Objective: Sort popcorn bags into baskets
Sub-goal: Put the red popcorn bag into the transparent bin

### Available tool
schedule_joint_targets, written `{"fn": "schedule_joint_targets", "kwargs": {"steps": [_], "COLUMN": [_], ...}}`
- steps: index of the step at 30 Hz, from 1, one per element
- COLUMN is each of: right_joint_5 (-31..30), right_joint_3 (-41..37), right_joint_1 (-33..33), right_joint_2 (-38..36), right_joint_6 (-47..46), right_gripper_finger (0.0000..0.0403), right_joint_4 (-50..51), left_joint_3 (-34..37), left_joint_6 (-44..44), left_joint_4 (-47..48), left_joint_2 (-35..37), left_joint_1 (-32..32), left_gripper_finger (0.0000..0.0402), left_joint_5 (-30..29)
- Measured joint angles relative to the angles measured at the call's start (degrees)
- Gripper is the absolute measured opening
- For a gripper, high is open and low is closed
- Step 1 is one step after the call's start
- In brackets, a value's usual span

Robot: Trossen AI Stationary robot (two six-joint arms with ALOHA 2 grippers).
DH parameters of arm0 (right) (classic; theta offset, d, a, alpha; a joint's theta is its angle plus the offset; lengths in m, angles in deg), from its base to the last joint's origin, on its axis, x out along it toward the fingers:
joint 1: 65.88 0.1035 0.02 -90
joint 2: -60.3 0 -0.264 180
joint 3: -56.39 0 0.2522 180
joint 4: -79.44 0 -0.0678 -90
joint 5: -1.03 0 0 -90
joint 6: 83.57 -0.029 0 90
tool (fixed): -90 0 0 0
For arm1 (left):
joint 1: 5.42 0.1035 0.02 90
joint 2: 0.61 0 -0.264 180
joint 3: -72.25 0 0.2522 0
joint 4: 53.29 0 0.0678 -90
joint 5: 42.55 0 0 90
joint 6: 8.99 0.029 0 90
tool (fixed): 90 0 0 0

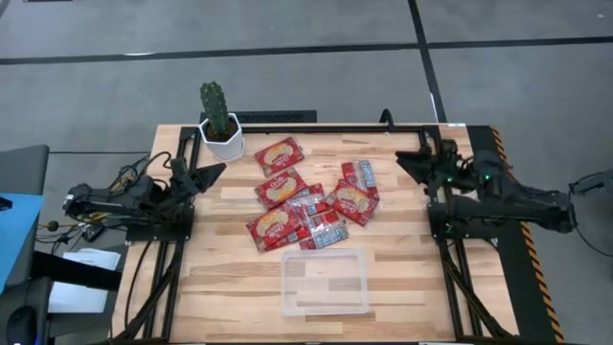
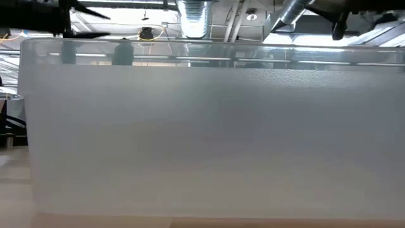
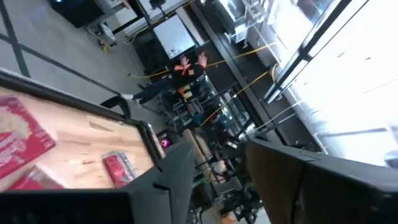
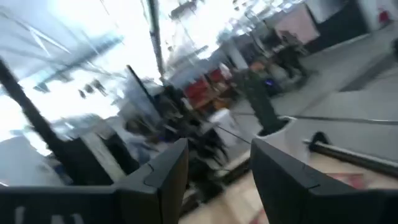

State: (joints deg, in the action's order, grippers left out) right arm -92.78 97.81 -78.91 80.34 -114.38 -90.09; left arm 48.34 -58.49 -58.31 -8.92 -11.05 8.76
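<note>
Bags (image 1: 299,205) lie mid-table, well apart from left claw (image 1: 215,172) and right claw (image 1: 406,156), both parted, empty.

A green cactus (image 1: 215,105) stands upright in a white pot (image 1: 222,140) on the wooden table (image 1: 230,278), toward the eleven o'clock corner in the high view

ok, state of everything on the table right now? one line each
popcorn bags: loose pile mid-table, overlapping, none in the tray
clear tray: empty, near edge of the table
cactus pot: upright, far left corner
left hand: open, empty, off the pile's left side
right hand: open, empty, off the pile's right side
</note>
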Motion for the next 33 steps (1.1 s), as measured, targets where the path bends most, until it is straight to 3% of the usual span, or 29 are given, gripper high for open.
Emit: {"fn": "schedule_joint_targets", "kwargs": {"steps": [8, 13, 18, 24, 33], "right_joint_5": [-1.12, -0.57, 0.01, 4.98, 8.27], "right_joint_3": [14.6, 14.82, 14.82, 11.03, 4.65], "right_joint_1": [-3.74, -4.26, -5.42, -8.16, -8.91], "right_joint_2": [12.58, 20.05, 29.12, 40.08, 51.41], "right_joint_6": [5.74, 10.81, 14.33, 12.89, 12.71], "right_gripper_finger": [0.0174, 0.0169, 0.0213, 0.0282, 0.0291], "right_joint_4": [32.28, 40.85, 47.68, 43.84, 28.32], "left_joint_3": [-12.6, -19.0, -20.4, -20.4, -20.44], "left_joint_6": [5.73, 5.28, 1.91, 0.88, 0.58], "left_joint_4": [3.92, 12.5, 15.32, 15.89, 17.51], "left_joint_2": [-15.08, -22.97, -26.29, -27.46, -28.16], "left_joint_1": [0.0, 0.53, 3.49, 7.44, 11.11], "left_gripper_finger": [0.0196, 0.022, 0.0226, 0.0227, 0.0227], "left_joint_5": [3.85, 6.32, 10.07, 15.51, 20.06]}}
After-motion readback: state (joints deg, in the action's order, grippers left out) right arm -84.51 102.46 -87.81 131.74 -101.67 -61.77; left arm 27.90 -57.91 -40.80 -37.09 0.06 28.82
